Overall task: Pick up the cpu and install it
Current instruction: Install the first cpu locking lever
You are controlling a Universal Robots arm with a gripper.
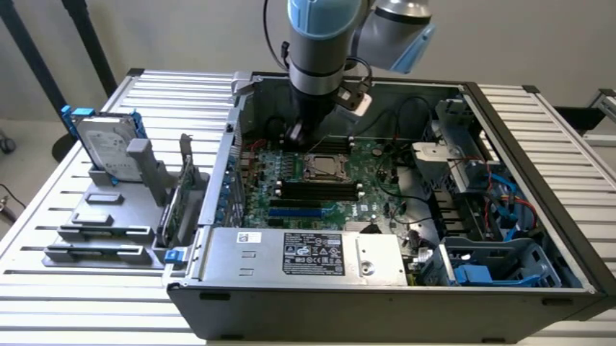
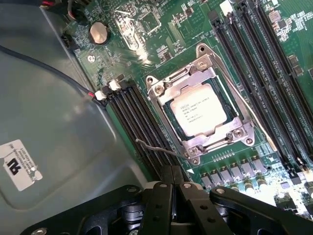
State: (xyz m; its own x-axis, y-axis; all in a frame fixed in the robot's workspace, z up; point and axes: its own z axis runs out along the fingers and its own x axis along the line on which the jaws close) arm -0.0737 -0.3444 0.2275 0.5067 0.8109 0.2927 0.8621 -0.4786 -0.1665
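The cpu (image 2: 198, 110), a small square chip with a silvery top and printed text, lies flat in the motherboard socket (image 2: 168, 81), with the metal frame around its edges. In the exterior view the cpu (image 1: 324, 167) sits mid-board inside the open computer case. My gripper (image 2: 172, 170) is shut, its two black fingers pressed together with nothing between them. It hovers above the board beside the socket, apart from the chip. In the exterior view the gripper (image 1: 296, 133) hangs just behind the socket, toward that view's left.
Black memory slots (image 2: 254, 73) flank the socket on both sides. A thin wire lever (image 2: 156, 148) juts out by the socket corner. The power supply (image 1: 303, 256) fills the case front. A hard drive with blue brackets (image 1: 106, 148) stands on a grey rack at the exterior view's left.
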